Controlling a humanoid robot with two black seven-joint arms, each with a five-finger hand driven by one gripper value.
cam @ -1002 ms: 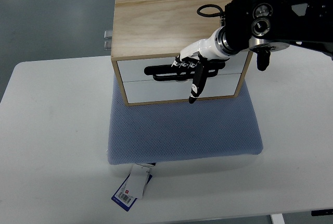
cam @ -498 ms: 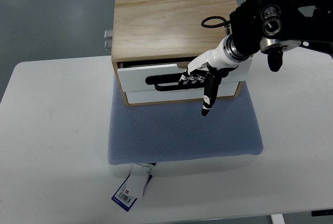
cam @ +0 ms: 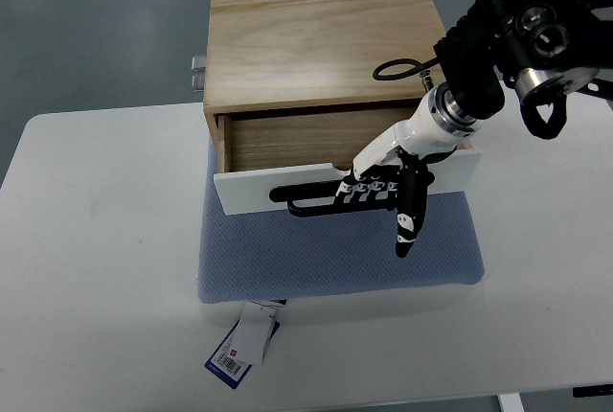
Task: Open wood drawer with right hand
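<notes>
A light wood drawer box (cam: 316,43) stands on a blue mat (cam: 335,249) on the white table. Its top drawer (cam: 287,139) is pulled well out toward me, showing a bare wooden inside; the white front (cam: 249,192) carries a black bar handle (cam: 306,199). My right hand (cam: 378,190) reaches in from the right edge on a black arm, its white and black fingers (cam: 369,187) curled over the handle, and one black finger points down past the drawer front. The lower drawer is hidden beneath the open one.
A white and blue paper tag (cam: 244,343) lies at the mat's front left corner. A metal bracket (cam: 197,72) sticks out behind the box on the left. The white table (cam: 96,259) spreads to both sides, with grey floor beyond it.
The top drawer went from shut to pulled far out toward me. My right hand moved toward me with the handle in its fingers.
</notes>
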